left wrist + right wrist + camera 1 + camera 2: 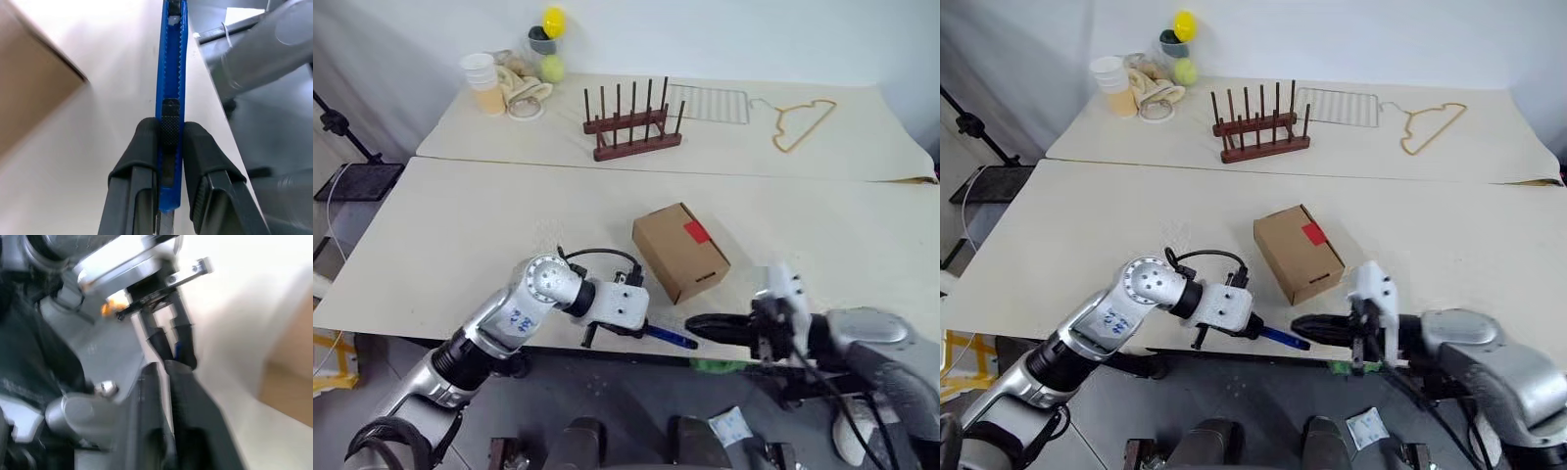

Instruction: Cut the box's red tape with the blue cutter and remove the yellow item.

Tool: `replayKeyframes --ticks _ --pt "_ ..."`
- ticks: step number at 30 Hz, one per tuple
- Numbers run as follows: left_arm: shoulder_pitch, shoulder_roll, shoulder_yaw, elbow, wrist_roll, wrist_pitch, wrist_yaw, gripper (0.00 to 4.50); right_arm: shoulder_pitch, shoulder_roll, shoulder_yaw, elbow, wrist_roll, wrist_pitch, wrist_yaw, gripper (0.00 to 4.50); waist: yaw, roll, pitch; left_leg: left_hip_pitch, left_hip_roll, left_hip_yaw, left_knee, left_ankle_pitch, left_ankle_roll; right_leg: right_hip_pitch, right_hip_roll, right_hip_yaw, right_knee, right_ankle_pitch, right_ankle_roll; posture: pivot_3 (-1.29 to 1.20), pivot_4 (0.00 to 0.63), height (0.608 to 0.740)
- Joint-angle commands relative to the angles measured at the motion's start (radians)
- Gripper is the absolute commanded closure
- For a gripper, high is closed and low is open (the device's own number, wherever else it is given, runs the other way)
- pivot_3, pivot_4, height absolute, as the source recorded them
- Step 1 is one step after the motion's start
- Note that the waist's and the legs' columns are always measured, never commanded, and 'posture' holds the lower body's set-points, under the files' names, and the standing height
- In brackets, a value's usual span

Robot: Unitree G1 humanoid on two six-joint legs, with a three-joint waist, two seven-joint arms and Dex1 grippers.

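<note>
Cutter [171, 103] sits clamped in your left gripper [170, 142], seen close from its wrist. Head views add the box [679, 251], red tape [696, 232]; right gripper [1307, 327] nearly closed.

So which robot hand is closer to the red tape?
Left. The left gripper, clamping the blue cutter, sits just below the box bearing the red tape; the right gripper is slightly farther.

One box [678, 252], one blue cutter [670, 338], one wooden rack [634, 122], one wire hanger [803, 124], two tables [460, 235].
</note>
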Motion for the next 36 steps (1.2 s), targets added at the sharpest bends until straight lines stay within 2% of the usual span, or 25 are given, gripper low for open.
replayKeyframes --ticks 1,3,5,6,8,10,13,18,32,35,36 --pt "-0.016 0.002 0.067 -0.036 -0.019 -0.116 0.026 4.03 -0.040 -0.088 -0.105 -0.005 0.304 0.156 -0.188 2.90 0.000 0.000 0.000 0.000 0.000 0.000 0.000 0.000 0.000 0.000 0.000 0.000 0.000 0.000 0.000 0.00 0.150 0.740" --pt "-0.026 -0.007 0.083 -0.027 -0.001 -0.173 0.053 4.03 -0.063 -0.163 -0.108 0.049 0.515 0.183 -0.342 2.23 0.000 0.000 0.000 0.000 0.000 0.000 0.000 0.000 0.000 0.000 -0.001 0.000 -0.001 0.000 0.000 0.00 0.150 0.740" --pt "-0.047 -0.036 0.105 -0.014 -0.001 -0.202 0.093 4.03 -0.097 -0.264 -0.045 0.106 0.763 0.143 -0.542 1.57 0.000 0.001 0.000 0.000 0.000 0.000 -0.001 0.000 0.000 0.000 -0.001 -0.001 -0.002 0.000 0.000 0.00 0.150 0.740" --pt "-0.052 -0.049 0.111 -0.006 -0.005 -0.216 0.105 4.03 -0.121 -0.303 0.003 0.123 0.840 0.126 -0.640 1.23 0.000 0.001 0.000 -0.001 0.000 0.000 -0.001 0.000 0.001 0.000 -0.001 -0.001 -0.001 0.000 0.000 0.00 0.150 0.740" --pt "-0.056 -0.058 0.108 0.011 0.002 -0.239 0.113 4.03 -0.153 -0.328 0.072 0.142 0.953 0.068 -0.782 0.58 -0.001 -0.001 0.001 -0.001 0.000 0.001 -0.001 0.000 0.001 0.000 -0.001 -0.002 -0.001 0.000 0.000 0.00 0.150 0.740" --pt "-0.059 -0.052 0.091 0.032 0.024 -0.270 0.107 4.03 -0.184 -0.308 0.121 0.158 0.980 0.037 -0.850 0.03 -0.001 -0.002 0.002 -0.002 0.000 0.000 -0.001 0.000 0.001 0.000 -0.001 -0.003 -0.002 0.000 0.000 0.00 0.150 0.740" --pt "-0.067 -0.066 0.078 0.051 0.027 -0.288 0.104 4.03 -0.228 -0.266 0.193 0.195 0.980 0.037 -0.911 0.03 -0.003 -0.002 0.002 -0.003 0.000 0.001 0.000 0.000 0.001 0.000 0.000 -0.003 0.000 0.001 0.002 0.00 0.150 0.740" --pt "-0.078 -0.090 0.074 0.070 0.039 -0.302 0.114 4.03 -0.264 -0.219 0.236 0.228 0.980 0.055 -0.957 0.03 0.001 -0.002 0.002 -0.004 -0.001 0.001 0.001 0.000 0.002 -0.001 -0.001 -0.003 -0.001 0.002 0.003 0.00 0.150 0.740" --pt "-0.074 -0.118 0.074 0.076 0.068 -0.288 0.141 4.03 -0.278 -0.167 0.282 0.258 0.980 0.077 -1.011 0.03 -0.001 -0.002 0.002 -0.005 -0.001 0.000 0.001 0.000 0.002 -0.001 -0.001 -0.003 -0.001 0.002 0.003 0.00 0.150 0.740" --pt "-0.076 -0.121 0.075 0.078 0.071 -0.283 0.145 4.03 -0.279 -0.158 0.285 0.264 0.980 0.079 -1.021 0.65 -0.001 -0.002 0.002 -0.005 -0.001 0.000 0.001 0.000 0.002 -0.001 -0.001 -0.003 -0.001 0.002 0.003 0.00 0.150 0.740" --pt "-0.076 -0.122 0.075 0.078 0.071 -0.281 0.145 4.03 -0.279 -0.152 0.284 0.267 0.980 0.077 -1.027 0.98 -0.001 -0.002 0.002 -0.005 -0.001 0.000 0.001 0.000 0.002 -0.001 -0.001 -0.003 -0.001 0.002 0.003 0.00 0.150 0.740"
